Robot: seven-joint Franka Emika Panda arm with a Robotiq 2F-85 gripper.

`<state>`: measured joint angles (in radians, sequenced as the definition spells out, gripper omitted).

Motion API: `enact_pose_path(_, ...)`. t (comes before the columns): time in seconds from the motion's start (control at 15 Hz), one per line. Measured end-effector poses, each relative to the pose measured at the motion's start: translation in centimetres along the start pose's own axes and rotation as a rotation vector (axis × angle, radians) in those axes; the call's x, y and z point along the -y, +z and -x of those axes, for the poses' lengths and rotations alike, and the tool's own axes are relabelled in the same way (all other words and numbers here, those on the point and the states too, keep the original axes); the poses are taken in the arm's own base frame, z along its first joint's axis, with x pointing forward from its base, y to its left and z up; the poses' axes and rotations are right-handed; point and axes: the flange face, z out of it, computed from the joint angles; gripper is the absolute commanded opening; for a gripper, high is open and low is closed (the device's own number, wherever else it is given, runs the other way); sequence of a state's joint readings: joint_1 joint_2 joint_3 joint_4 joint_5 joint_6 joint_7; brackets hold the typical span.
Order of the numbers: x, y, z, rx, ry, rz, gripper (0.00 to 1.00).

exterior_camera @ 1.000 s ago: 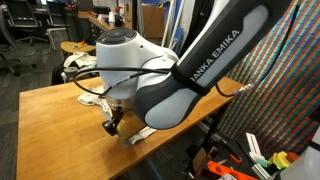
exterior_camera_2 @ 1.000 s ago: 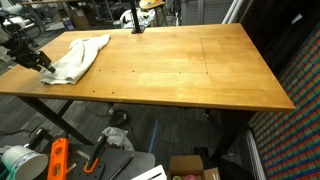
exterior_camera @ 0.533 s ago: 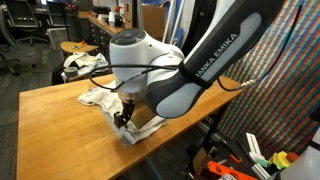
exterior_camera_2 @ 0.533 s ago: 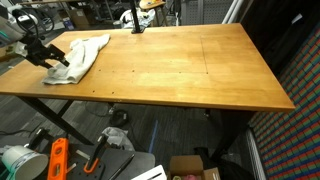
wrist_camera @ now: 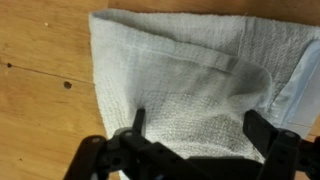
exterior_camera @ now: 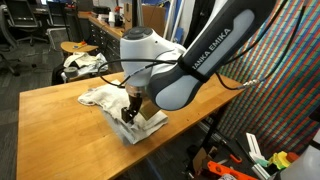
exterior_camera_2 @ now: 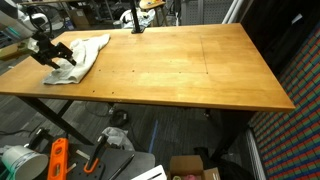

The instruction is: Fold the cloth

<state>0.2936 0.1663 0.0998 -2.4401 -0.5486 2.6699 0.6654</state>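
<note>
Wrist view: gripper (wrist_camera: pixel 200 138) fingers spread wide over the cloth (wrist_camera: pixel 180 70), weave clear. Both exterior views show it bunched near the table (exterior_camera_2: pixel 180 75) edge.

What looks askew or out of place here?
The cloth lies rumpled near a corner of the table, its folded layers uneven and edges misaligned in the wrist view. The open gripper hovers over it. Nothing else stands out.

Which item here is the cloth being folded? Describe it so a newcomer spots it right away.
Start at the big wooden table; the cloth lies rumpled at one corner of it, directly under the open claw. It is the only fabric on the tabletop, pale white with a woven texture, unlike the white bundle sitting off the table behind.
</note>
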Motion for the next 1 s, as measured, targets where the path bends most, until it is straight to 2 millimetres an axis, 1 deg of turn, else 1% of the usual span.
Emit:
enact_pose_path(0.2,-0.6,-0.1,-0.3,0.022,0.002,-0.031,1.0)
enact_pose_path(0.33,-0.8,-0.6,-0.4,0.03,0.003,-0.06,1.0)
enact_pose_path(0.73,-1.3,-3.7,-0.1,0.008,0.008,-0.11,1.0)
enact_pose_path(0.87,-1.8,-3.9,-0.1,0.011,0.007,-0.104,1.0)
enact_pose_path(1.0,-2.4,-3.6,0.0,0.024,0.005,-0.099,1.0)
